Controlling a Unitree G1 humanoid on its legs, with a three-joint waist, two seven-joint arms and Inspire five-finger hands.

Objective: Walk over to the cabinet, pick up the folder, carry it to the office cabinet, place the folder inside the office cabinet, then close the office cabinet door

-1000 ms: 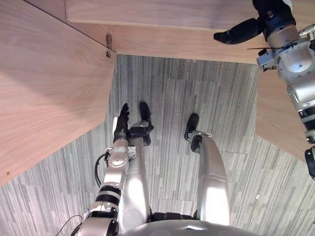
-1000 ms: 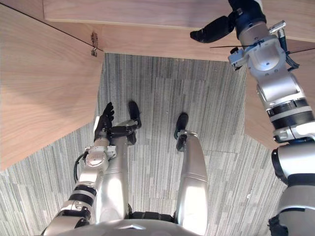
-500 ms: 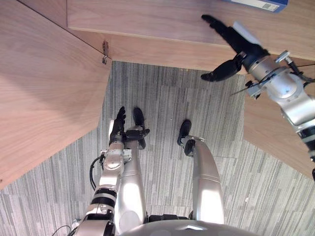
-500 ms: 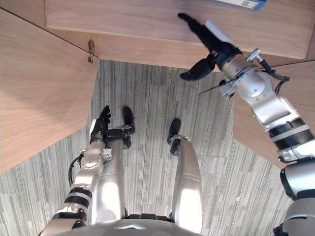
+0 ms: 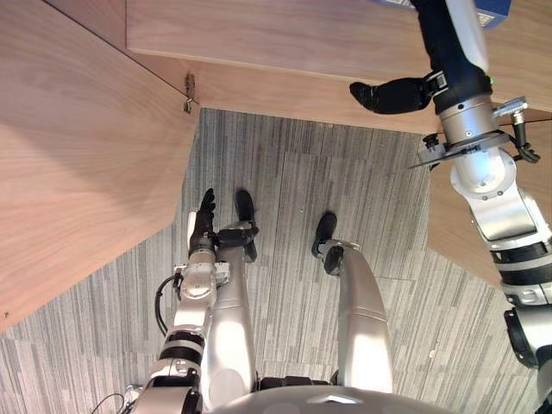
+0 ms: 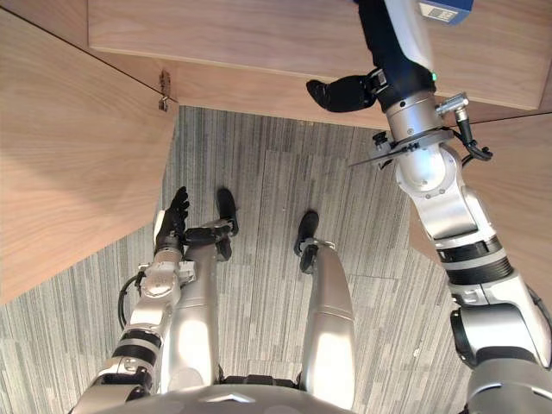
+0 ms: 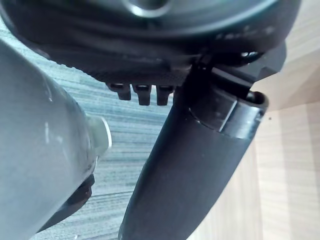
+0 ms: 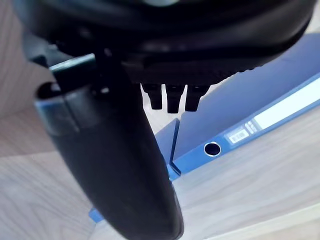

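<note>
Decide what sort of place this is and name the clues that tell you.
Probably an office or storeroom. Grey striped carpet tiles cover the floor. A light wood cabinet stands with its door open. A blue lever-arch folder lies on the wood shelf, by the robot's right hand.

Wood cab. shelf (image 8: 250, 195) w/ blue folder (image 8: 255, 92) lying on it.

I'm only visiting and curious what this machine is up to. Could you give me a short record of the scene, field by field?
blue folder: lying flat on the wooden shelf
right hand: open, stretched over the blue folder; contact cannot be told
left hand: open, hanging low at the robot's side
cabinet door: open, on the robot's left
floor: grey striped carpet
</note>
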